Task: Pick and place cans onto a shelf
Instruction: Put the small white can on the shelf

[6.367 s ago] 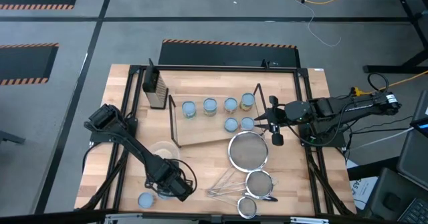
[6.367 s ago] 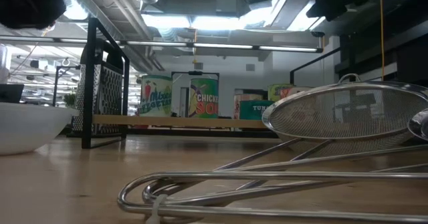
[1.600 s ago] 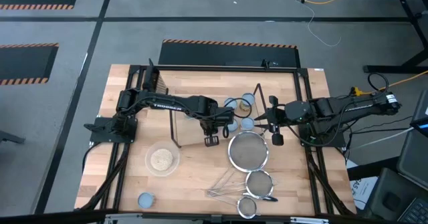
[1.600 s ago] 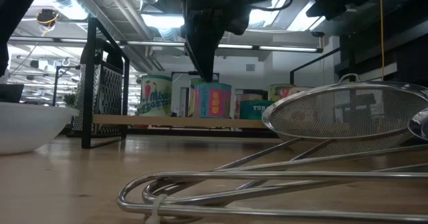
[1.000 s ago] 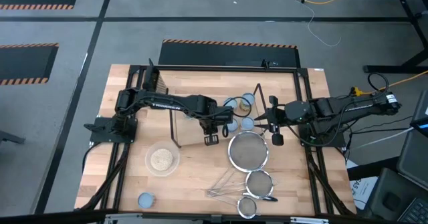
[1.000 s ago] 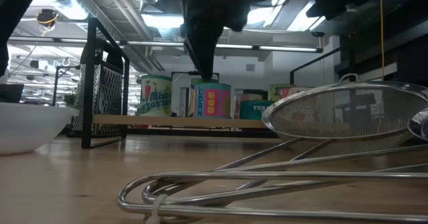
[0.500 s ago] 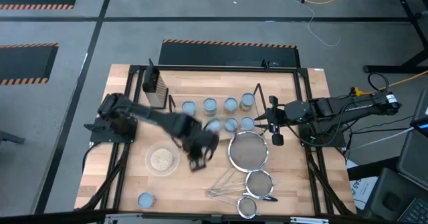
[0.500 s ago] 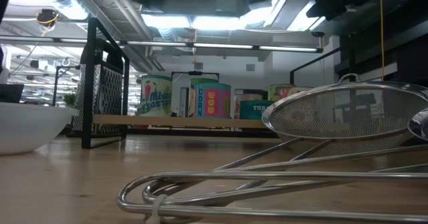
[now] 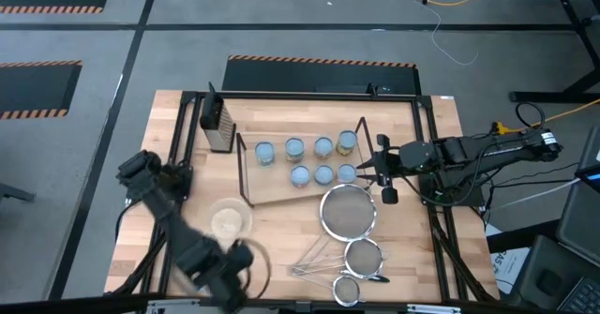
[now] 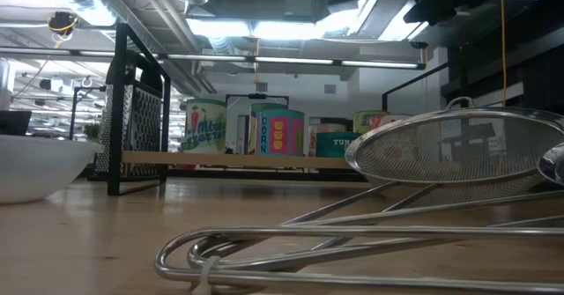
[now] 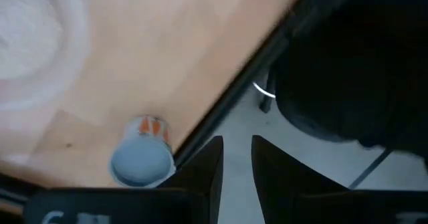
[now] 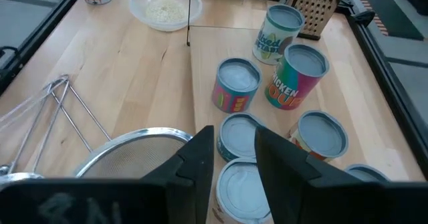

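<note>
Several cans (image 9: 299,175) stand upright on the shelf (image 9: 281,190), a light-wood board with black wire ends; the low view shows their labels (image 10: 278,132). One more can (image 11: 142,158), with an orange label, stands near the table's near-left corner. My left gripper (image 11: 237,142) hangs open above the table's edge beside that can, with nothing between its fingers; in the high view it is blurred (image 9: 236,262). My right gripper (image 12: 234,132) waits open over the shelf's right end (image 9: 367,170), above the cans and clear of them.
A dark box grater (image 9: 217,125) stands at the shelf's far left. A clear bowl of grains (image 9: 228,220) sits on the left. Three wire strainers (image 9: 349,211) lie on the near right. A black frame rail (image 11: 234,97) runs along the table's edge.
My left gripper has risen off a can that stays standing on the shelf. It has swung fast toward the table's near-left corner, rolling its wrist on the way.
</note>
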